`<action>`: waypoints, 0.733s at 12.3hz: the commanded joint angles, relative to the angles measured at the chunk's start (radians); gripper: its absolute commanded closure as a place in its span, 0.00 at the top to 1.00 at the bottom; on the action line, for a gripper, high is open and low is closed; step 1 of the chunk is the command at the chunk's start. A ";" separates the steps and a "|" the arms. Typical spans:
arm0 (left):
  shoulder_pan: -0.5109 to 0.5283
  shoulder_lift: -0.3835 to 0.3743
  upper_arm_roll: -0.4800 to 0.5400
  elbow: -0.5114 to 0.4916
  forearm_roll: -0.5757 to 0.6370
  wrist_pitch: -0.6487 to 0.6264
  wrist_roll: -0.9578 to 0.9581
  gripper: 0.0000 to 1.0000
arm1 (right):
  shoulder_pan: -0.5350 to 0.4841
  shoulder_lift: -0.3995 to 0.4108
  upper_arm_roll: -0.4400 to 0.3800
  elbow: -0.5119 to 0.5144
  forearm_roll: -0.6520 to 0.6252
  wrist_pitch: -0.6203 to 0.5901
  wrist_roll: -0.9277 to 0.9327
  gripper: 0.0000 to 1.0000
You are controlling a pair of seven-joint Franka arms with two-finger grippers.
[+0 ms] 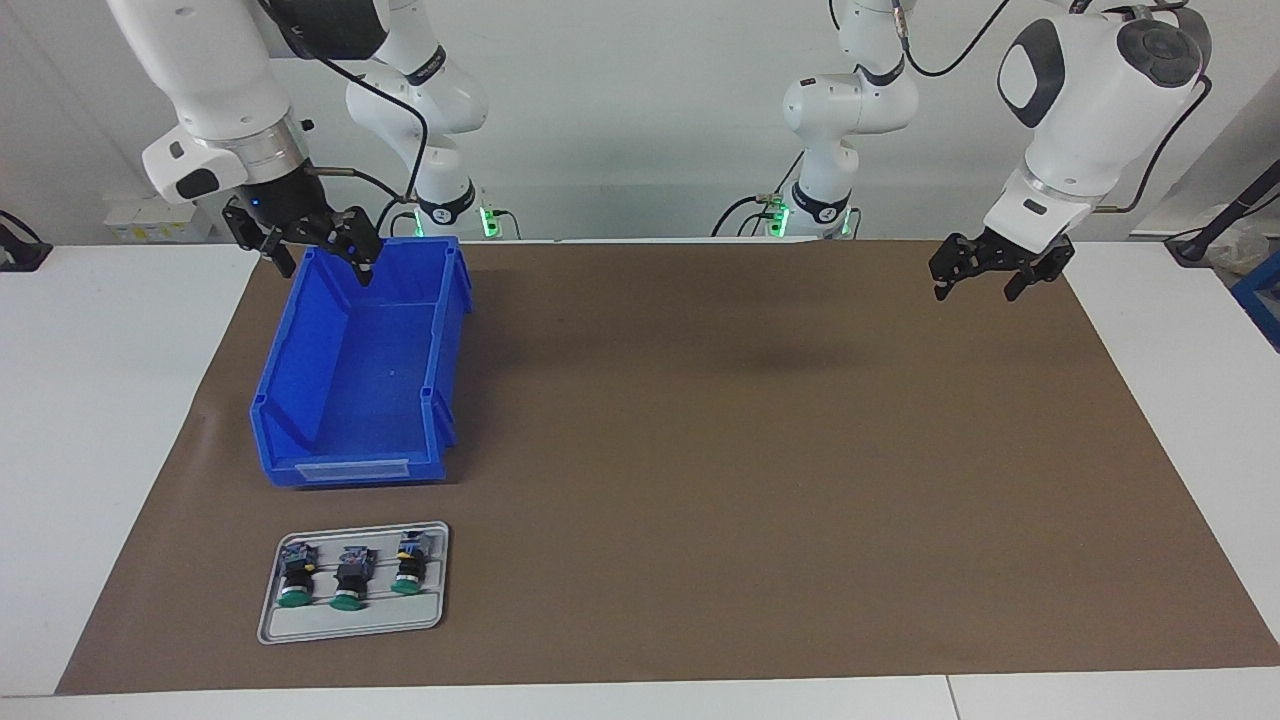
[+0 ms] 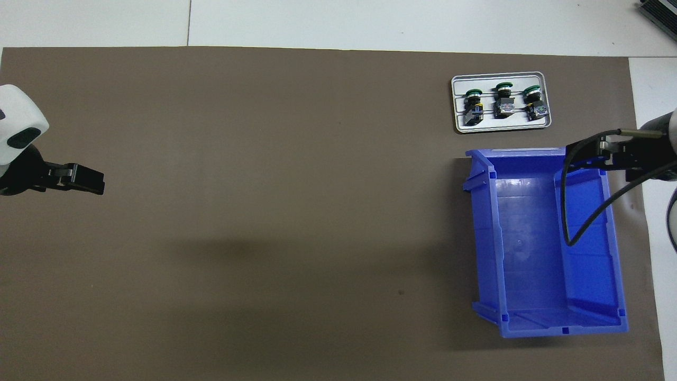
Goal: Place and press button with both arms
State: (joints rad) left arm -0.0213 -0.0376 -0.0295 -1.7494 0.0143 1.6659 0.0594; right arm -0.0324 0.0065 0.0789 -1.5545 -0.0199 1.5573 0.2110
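So nothing is picked yet: three buttons (image 1: 348,577) lie on the grey tray (image 1: 352,625); right gripper (image 1: 318,245) over the blue bin (image 1: 362,395) and left gripper (image 1: 985,275) both hang open, empty; next, a descent onto one button

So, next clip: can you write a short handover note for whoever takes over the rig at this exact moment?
Right hand: open, empty, up in the air over the blue bin at the end nearest the tray.
Left hand: open, empty, waiting above the brown mat at the left arm's end.
Three green-capped buttons lie side by side on the grey tray, which sits next to the bin, farther from the robots.
The bin is empty.
Done: nothing yet; no button picked up.
Left: pick, place and press a button using both arms.
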 commanded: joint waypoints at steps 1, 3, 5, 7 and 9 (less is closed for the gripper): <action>0.004 -0.022 -0.003 -0.019 0.016 0.006 -0.010 1.00 | -0.009 -0.026 0.006 -0.030 0.009 0.009 -0.025 1.00; 0.004 -0.022 -0.003 -0.019 0.016 0.006 -0.010 1.00 | -0.009 -0.025 0.004 -0.029 0.009 0.009 -0.022 1.00; 0.004 -0.022 -0.003 -0.019 0.016 0.006 -0.010 1.00 | -0.017 -0.025 0.004 -0.027 0.009 0.009 -0.021 1.00; 0.004 -0.022 -0.003 -0.019 0.016 0.006 -0.010 1.00 | -0.018 -0.025 0.005 -0.027 0.009 0.007 -0.024 1.00; 0.004 -0.022 -0.003 -0.019 0.016 0.006 -0.010 1.00 | -0.020 -0.025 0.006 -0.027 0.009 0.009 -0.025 1.00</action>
State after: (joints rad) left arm -0.0213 -0.0376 -0.0295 -1.7494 0.0143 1.6658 0.0593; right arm -0.0351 0.0065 0.0776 -1.5545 -0.0199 1.5573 0.2110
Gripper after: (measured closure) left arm 0.000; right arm 0.000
